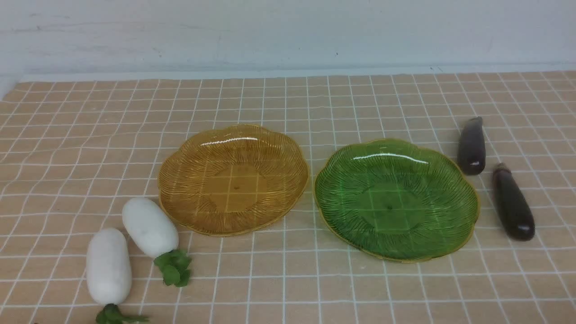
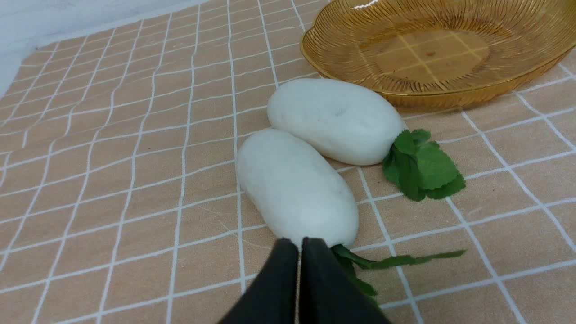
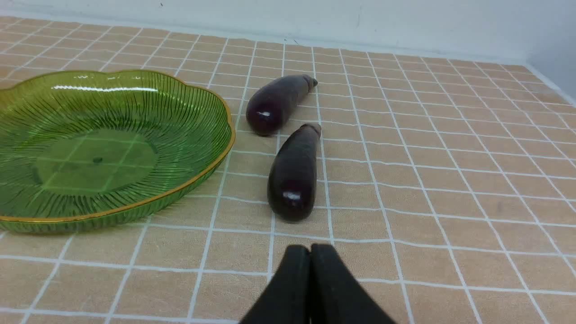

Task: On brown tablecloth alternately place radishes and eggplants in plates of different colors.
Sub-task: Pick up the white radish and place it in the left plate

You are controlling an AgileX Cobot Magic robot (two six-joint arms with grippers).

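Left pincer (image 2: 299, 245) closed, nearer radish (image 2: 294, 186) at its tips, right pincer (image 3: 310, 252) closed, nearer eggplant (image 3: 292, 175) just ahead, green plate (image 3: 135, 204) edge to its left, bare tablecloth (image 3: 450, 202) to its right.

Plates (image 1: 189, 180) (image 1: 342, 193), radishes (image 1: 108, 265) (image 1: 149, 227), eggplants (image 1: 471, 146) (image 1: 513, 209) on brown tablecloth (image 1: 90, 135)

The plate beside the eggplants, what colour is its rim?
Gold, edging the green plate; clearest in the right wrist view.
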